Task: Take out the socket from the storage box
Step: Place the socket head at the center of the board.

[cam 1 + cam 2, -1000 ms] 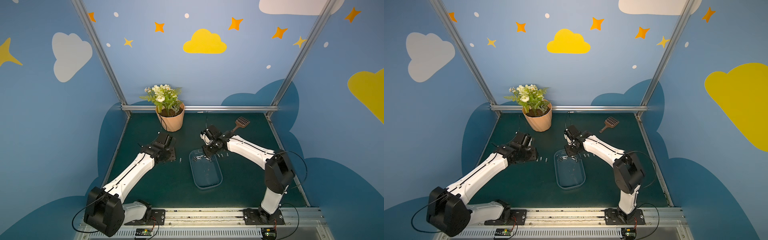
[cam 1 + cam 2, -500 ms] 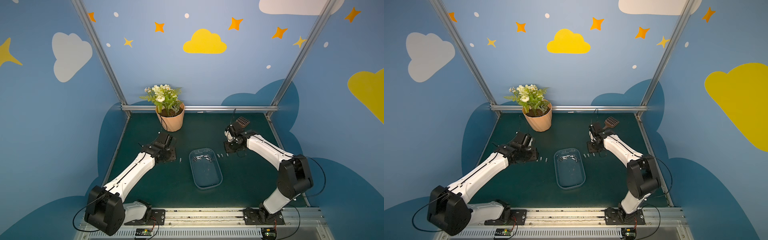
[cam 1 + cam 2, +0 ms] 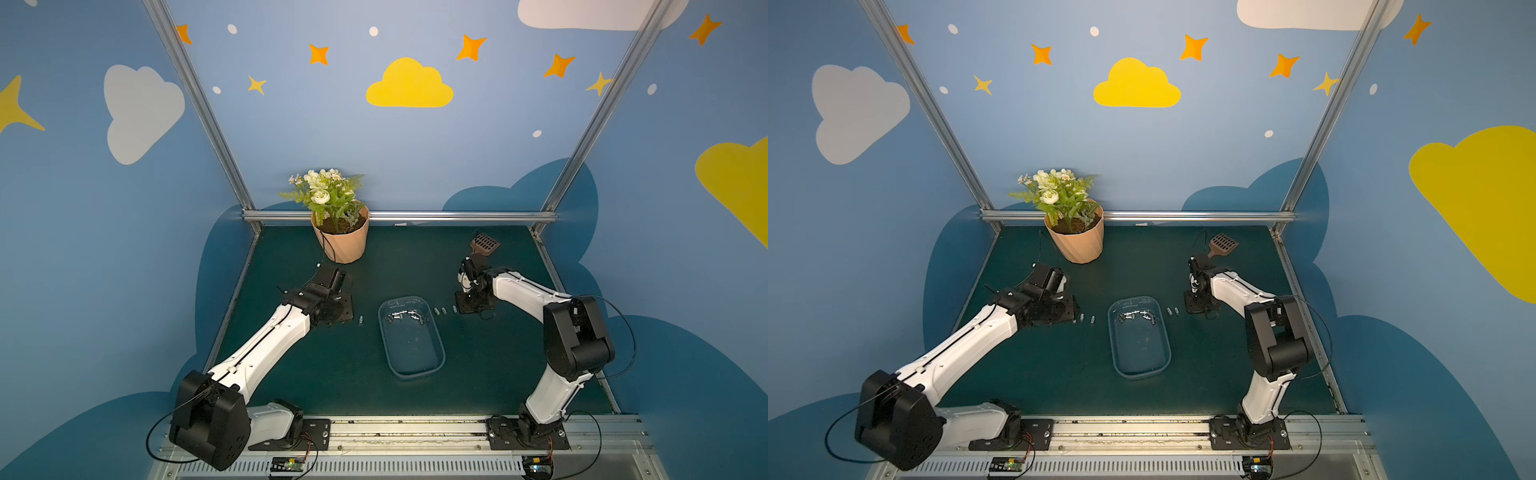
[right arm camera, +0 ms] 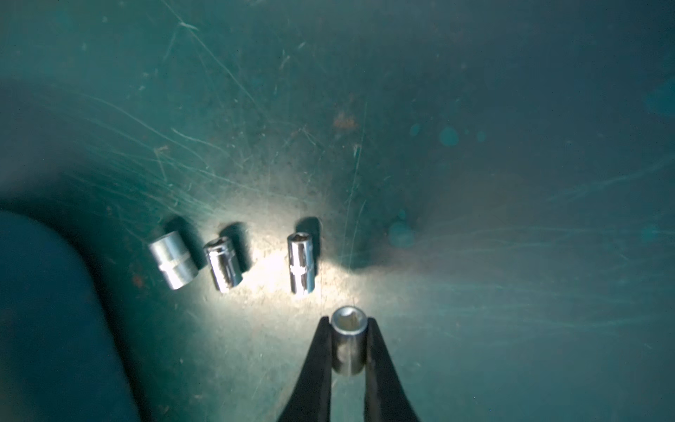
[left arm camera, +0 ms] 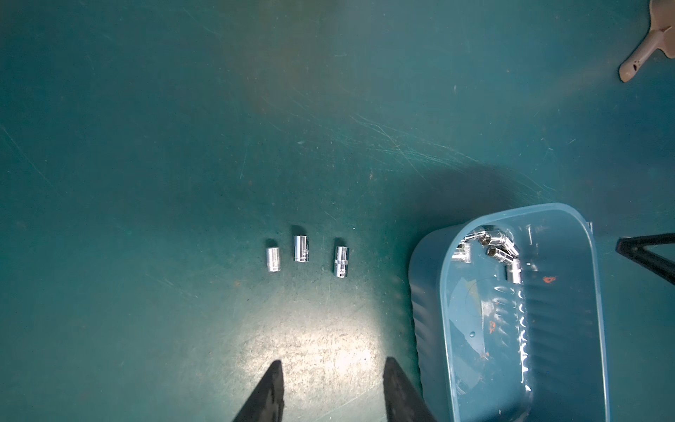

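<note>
The socket (image 4: 349, 347) is pinched in the right gripper (image 4: 349, 323), outside the storage box (image 3: 413, 376), beside three loose sockets (image 4: 222, 263) on the mat (image 4: 475, 109). Its long axis runs along the fingers, hex mouth toward the wrist camera. Both top views hide it under the wrist. The left gripper (image 5: 332, 365) hangs parted, empty.

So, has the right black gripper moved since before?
Yes. The right gripper, pinching a shiny metal socket, swung off the far end of the translucent bluish plastic storage box to beside it, nearer the brown slotted scoop.
</note>
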Controlling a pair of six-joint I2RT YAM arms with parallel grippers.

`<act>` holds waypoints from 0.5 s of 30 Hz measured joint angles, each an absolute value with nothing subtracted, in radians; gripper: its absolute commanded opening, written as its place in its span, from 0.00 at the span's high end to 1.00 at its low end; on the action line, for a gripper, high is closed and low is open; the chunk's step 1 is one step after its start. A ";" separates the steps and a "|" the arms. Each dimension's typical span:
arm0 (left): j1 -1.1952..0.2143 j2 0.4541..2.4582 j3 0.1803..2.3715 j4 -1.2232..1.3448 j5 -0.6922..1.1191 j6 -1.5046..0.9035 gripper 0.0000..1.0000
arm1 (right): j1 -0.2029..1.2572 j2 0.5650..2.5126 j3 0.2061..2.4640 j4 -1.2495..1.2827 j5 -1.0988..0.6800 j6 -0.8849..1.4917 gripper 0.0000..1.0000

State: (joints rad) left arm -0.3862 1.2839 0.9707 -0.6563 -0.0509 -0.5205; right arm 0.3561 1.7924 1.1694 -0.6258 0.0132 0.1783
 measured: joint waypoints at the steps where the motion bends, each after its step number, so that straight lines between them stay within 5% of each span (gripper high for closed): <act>1: -0.386 1.284 0.971 -0.656 -0.051 -0.521 0.54 | 0.354 1.800 1.172 -0.625 0.013 0.179 0.89; 15: -0.386 1.283 0.971 -0.657 -0.051 -0.521 0.54 | 0.340 1.874 1.213 -0.629 0.010 0.204 0.88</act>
